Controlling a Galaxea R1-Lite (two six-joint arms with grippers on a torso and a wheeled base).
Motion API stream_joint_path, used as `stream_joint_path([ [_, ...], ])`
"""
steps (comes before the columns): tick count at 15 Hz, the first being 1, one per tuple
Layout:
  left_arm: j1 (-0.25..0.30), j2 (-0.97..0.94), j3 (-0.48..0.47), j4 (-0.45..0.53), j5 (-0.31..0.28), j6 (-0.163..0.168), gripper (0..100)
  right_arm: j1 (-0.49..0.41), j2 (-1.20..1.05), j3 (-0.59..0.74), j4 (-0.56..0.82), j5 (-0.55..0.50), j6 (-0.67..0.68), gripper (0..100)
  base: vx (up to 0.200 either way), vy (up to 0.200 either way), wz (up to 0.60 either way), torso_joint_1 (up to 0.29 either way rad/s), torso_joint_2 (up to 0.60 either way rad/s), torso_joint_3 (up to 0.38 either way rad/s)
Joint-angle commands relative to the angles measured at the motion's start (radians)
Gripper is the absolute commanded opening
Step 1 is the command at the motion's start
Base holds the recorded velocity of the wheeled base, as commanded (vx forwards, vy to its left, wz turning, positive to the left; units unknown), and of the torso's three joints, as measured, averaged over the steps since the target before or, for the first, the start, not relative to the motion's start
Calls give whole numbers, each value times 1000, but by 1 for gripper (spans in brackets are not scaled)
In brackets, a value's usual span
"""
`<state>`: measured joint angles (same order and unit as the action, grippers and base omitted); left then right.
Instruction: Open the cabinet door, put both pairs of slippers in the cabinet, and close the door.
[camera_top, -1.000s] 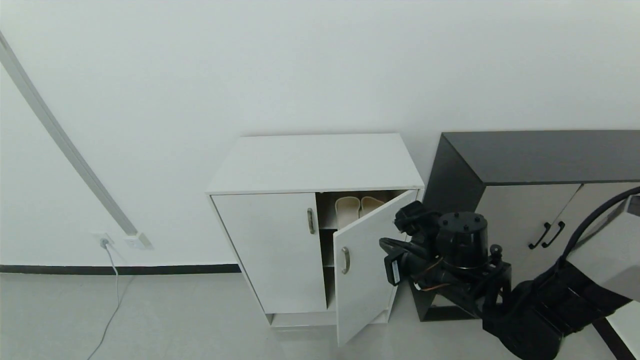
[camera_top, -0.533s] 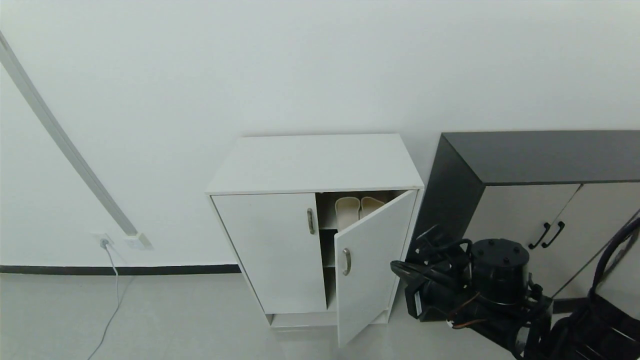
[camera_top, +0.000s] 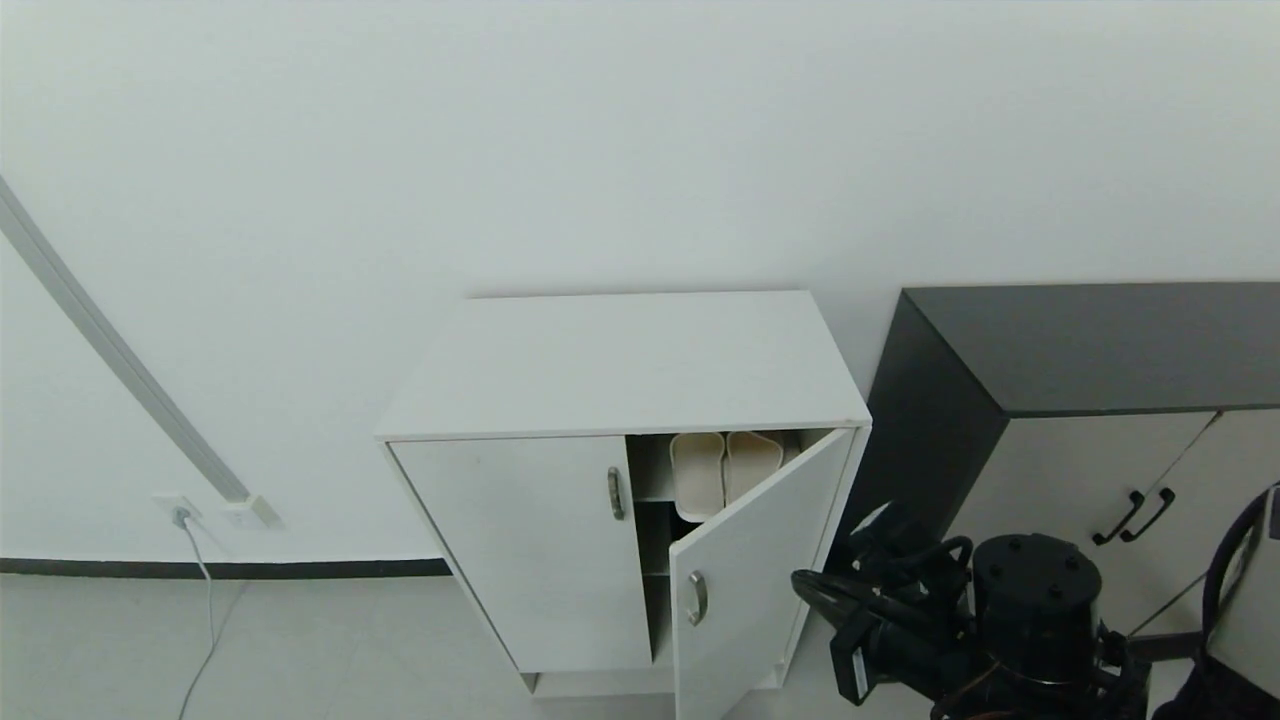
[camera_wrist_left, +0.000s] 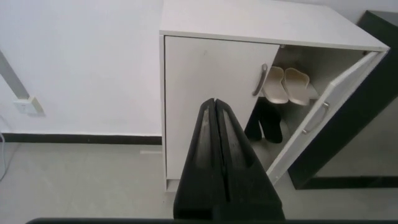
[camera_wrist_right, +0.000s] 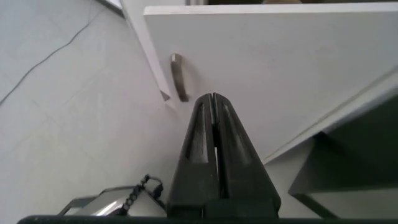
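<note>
Right gripper (camera_wrist_right: 214, 98) lower; white cabinet door (camera_top: 745, 585) half-open.

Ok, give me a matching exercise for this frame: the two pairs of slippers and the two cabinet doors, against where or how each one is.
Things:
1. beige slippers
2. black slippers
3. right cabinet door
4. left cabinet door

Place or state:
a. shut
b. inside, upper level
c. ajar
d. inside, one level down

Pairs: 1-b, 2-d, 3-c, 4-a
</note>
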<state>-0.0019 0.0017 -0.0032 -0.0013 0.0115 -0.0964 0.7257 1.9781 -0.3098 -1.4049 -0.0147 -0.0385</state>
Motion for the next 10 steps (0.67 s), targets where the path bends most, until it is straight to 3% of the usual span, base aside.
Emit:
stream_joint_path([
  [1,0,1,0,0,1,0,0,18,47,15,-31,-1,0,0,0,0,0,0,0,0],
  [4,0,1,0,0,1,0,0,18,127,-32,-75,-1,0,0,0,0,0,0,0,0],
  [10,0,1,0,0,1,0,0,1,242,-187,-36,-2,2,0,0,0,0,0,0,0],
])
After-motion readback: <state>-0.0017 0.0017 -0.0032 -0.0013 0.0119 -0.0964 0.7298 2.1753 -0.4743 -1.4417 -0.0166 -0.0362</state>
